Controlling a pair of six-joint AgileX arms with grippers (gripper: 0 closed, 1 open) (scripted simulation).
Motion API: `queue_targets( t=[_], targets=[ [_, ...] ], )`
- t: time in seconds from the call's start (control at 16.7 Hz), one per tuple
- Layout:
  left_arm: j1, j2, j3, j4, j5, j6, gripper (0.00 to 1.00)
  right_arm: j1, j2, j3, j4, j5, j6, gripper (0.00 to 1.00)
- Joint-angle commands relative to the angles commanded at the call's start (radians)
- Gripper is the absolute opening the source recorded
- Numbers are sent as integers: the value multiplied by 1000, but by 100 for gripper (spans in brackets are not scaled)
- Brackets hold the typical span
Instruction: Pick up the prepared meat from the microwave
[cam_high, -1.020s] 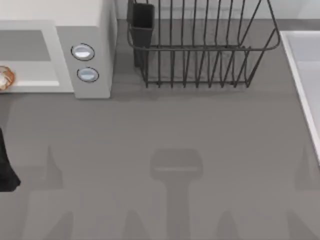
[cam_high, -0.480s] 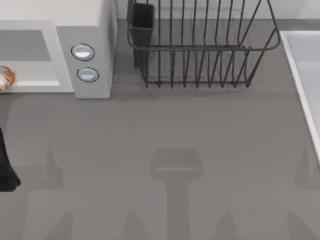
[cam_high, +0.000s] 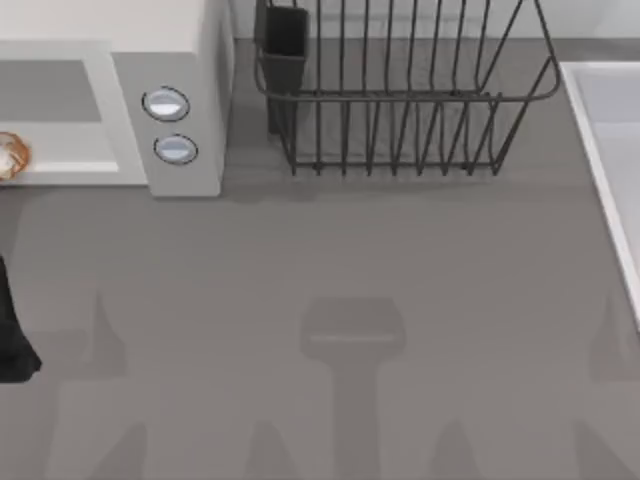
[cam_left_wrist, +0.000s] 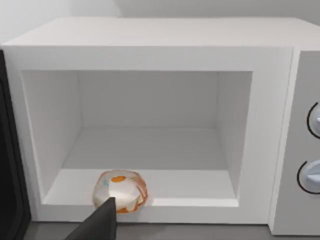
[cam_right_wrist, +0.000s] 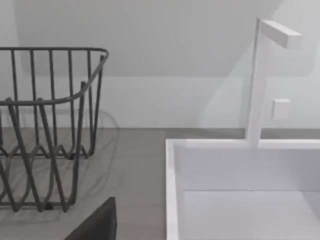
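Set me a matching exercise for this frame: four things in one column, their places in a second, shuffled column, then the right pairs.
Things:
1. prepared meat
2. microwave
3. dish rack
4. sink

Places:
A. table's right edge in the top view
B. back of the table, middle
C. front lip of the open cavity
D. back left of the table

Pairs: 1-C, 2-D, 3-B, 4-A
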Motion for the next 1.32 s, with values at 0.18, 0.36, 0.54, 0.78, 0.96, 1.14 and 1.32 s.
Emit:
queue_targets(
  t=[0.18, 0.36, 0.54, 0.78, 0.96, 1.14, 1.32],
  targets=[
    [9, 88, 33, 47, 10, 4, 100, 0, 0, 0, 0, 0, 0, 100],
    [25, 260, 96, 138, 28, 11, 100, 0, 0, 0, 0, 0, 0, 100],
    [47, 497, 180, 260, 53, 21, 100, 0, 0, 0, 0, 0, 0, 100],
    [82, 884, 314, 453, 92, 36, 100, 0, 0, 0, 0, 0, 0, 100],
    [110, 1201, 422, 608, 124, 49, 100, 0, 0, 0, 0, 0, 0, 100],
    [138, 1518, 530, 764, 156, 61, 100, 0, 0, 0, 0, 0, 0, 100],
    [164, 1816, 632, 911, 186, 73, 100, 0, 0, 0, 0, 0, 0, 100]
  ],
)
